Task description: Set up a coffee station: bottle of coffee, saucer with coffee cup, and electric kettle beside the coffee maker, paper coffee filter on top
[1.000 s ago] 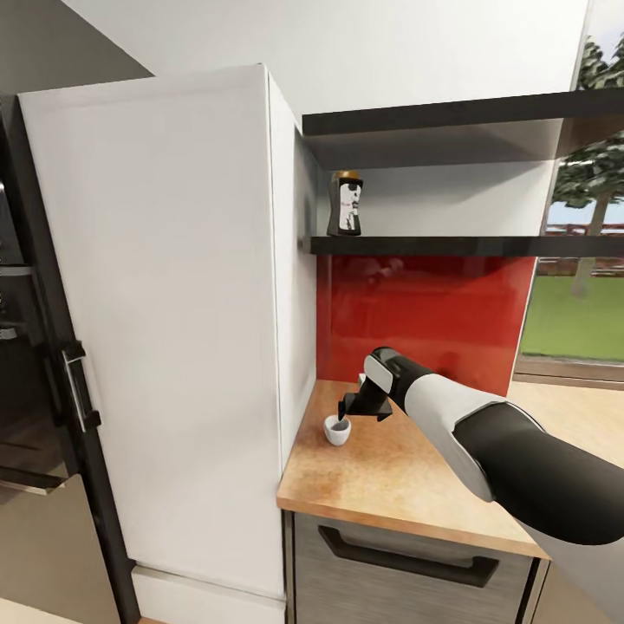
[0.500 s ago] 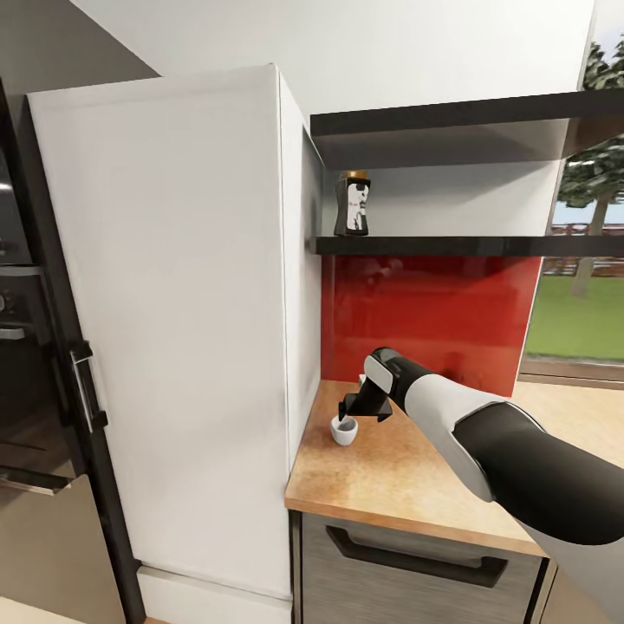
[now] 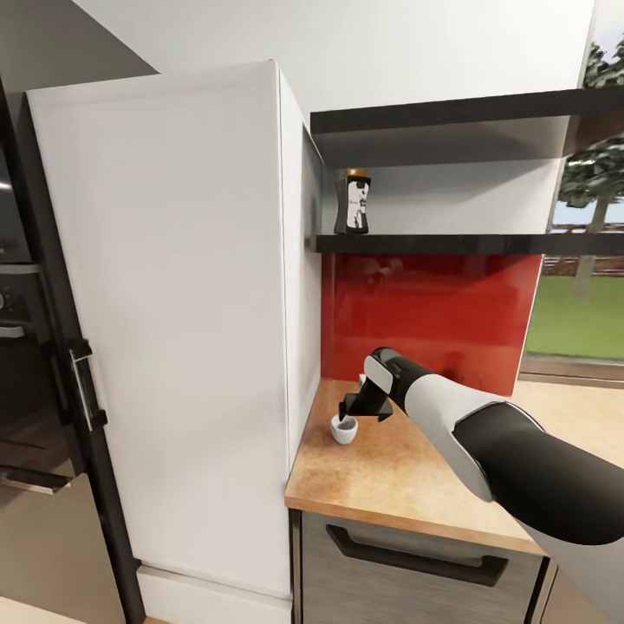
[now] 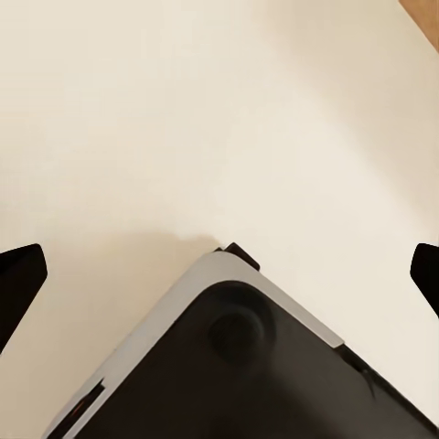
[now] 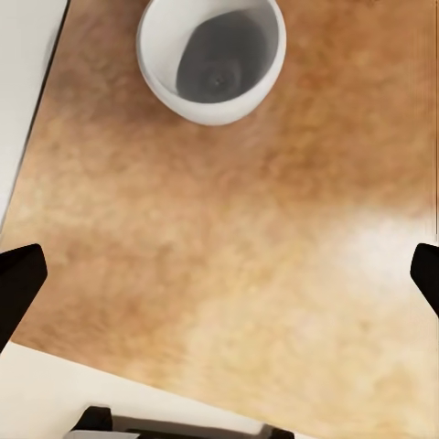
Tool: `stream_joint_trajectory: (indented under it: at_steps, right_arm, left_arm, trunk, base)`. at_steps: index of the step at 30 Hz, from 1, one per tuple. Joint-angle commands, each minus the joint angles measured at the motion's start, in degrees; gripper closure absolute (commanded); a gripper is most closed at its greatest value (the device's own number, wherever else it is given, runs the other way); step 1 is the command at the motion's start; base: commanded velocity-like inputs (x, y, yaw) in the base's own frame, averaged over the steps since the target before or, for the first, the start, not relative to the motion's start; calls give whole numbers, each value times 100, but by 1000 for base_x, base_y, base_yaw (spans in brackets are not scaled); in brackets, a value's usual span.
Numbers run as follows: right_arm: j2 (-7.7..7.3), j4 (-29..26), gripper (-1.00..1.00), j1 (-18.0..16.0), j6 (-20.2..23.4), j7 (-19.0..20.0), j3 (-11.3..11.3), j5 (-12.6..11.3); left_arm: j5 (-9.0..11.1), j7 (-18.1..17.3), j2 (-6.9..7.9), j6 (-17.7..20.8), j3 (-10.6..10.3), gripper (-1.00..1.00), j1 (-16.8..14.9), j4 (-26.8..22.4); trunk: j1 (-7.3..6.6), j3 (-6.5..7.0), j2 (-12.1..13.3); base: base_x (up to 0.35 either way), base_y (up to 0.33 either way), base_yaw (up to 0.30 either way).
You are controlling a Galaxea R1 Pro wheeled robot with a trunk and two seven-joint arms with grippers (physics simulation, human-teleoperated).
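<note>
Jaws of the right gripper [image 3: 348, 414] spread wide, empty, above the coffee cup [image 3: 344, 429] on the bench [image 3: 407, 481]; bottle of coffee [image 3: 353, 202] remains shelved, setup barely begun.

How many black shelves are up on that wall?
2: the upper shelf near the ceiling and the lower shelf above the red backsplash, holding the bottle of coffee.

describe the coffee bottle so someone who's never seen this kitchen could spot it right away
Start at the tall white cabinet and look right, above the red backsplash, to the lower of two dark wall shelves. At that shelf's left end stands the bottle of coffee, a small dark jar with a yellow lid and pale label, the one item on those shelves.
</note>
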Motion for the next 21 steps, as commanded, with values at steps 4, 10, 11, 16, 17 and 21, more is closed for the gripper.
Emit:
stream_joint_trajectory:
  at_steps: [4,10,11,16,17,21]
  right_arm:
    - [1,-6,-100,-3,-32,-50,16,53]
    - [1,1,-100,-3,-51,-50,10,101]
    - [1,1,-100,-3,-53,-50,9,105]
    - [1,34,-100,-3,-62,-50,15,121]
    - [1,35,-100,-3,-62,-50,15,123]
    - [1,43,-100,-3,-63,-50,14,127]
  left_arm:
    - [3,-27,5,-4,46,-100,2,-8]
    - [-1,-27,6,-3,48,-100,2,-8]
    - [-2,-27,6,-3,50,-100,2,-8]
    - [-2,-27,7,-3,47,-100,2,-8]
    - [-2,-27,7,-3,47,-100,2,-8]
    - [-2,-27,7,-6,46,-100,2,-8]
  trunk:
    - [89,-80,-167]
    - [221,-188,-408]
    - [243,-205,-448]
    - [331,-277,-608]
    - [331,-277,-608]
    - [331,-277,-608]
  base:
    - [0,0,0]
    - [0,0,0]
    - [0,0,0]
    - [0,0,0]
    - [0,0,0]
    - [0,0,0]
